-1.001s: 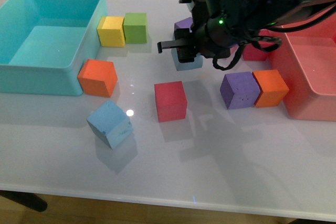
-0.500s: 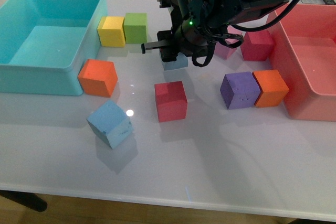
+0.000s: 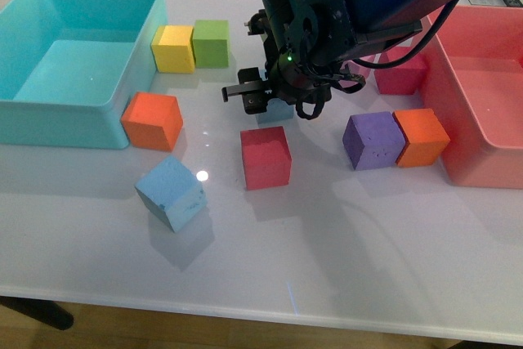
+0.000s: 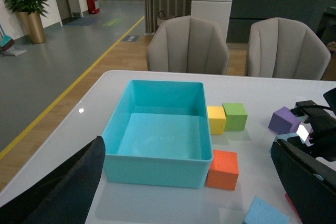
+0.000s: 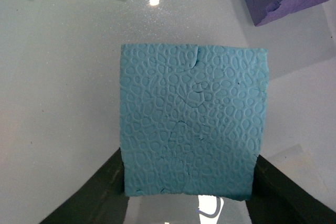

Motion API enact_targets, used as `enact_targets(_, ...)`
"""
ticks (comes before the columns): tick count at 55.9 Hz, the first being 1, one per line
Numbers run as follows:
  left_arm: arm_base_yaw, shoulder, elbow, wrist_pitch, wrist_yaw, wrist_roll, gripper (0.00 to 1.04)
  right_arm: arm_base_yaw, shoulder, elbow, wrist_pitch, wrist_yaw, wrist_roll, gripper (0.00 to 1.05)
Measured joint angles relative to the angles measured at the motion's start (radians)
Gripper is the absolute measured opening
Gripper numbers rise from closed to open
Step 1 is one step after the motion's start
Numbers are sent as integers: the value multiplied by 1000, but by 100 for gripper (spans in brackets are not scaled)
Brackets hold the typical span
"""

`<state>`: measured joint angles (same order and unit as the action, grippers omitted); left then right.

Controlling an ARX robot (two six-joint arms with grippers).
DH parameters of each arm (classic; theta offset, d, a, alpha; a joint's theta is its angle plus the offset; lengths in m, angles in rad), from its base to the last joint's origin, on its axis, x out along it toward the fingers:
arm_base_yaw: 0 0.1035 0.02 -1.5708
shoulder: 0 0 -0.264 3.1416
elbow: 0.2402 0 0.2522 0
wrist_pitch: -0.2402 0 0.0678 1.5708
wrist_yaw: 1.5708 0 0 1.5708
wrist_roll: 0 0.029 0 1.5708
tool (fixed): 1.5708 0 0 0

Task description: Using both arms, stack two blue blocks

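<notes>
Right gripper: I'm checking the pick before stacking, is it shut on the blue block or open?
Opening: in the right wrist view, fingers of the right gripper are on both sides of the blue block.

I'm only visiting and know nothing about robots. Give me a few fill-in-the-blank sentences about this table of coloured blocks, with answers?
The block between the right gripper's fingers is coloured ___.
The left gripper holds nothing and its fingers stand ___.
The yellow block sits right beside a ___ block.
The purple block in front sits right beside an ___ block.
Missing words: blue; open; green; orange.
</notes>
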<state>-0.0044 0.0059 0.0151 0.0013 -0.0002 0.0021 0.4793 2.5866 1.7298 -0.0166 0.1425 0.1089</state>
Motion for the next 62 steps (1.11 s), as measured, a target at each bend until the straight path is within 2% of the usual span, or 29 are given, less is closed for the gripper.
enact_targets(9, 0, 0, 0, 0, 0, 0, 96, -10, -12, -41, 21, -8, 0, 85)
enact_targets(10, 0, 0, 0, 0, 0, 0, 96, -12, -18, -55, 26, -9, 0, 90)
enact_targets(14, 0, 0, 0, 0, 0, 0, 96, -17, -32, -80, 40, -17, 1, 97)
enact_targets(32, 0, 0, 0, 0, 0, 0, 96, -50, -280, -298, 197, -91, -20, 96)
enact_targets(49, 0, 0, 0, 0, 0, 0, 96, -101, -696, -697, 349, -199, -63, 96)
enact_targets(57, 0, 0, 0, 0, 0, 0, 96, -140, -924, -895, 359, -229, -66, 96)
enact_targets(62, 0, 0, 0, 0, 0, 0, 96, -149, -990, -931, 357, -229, -66, 96)
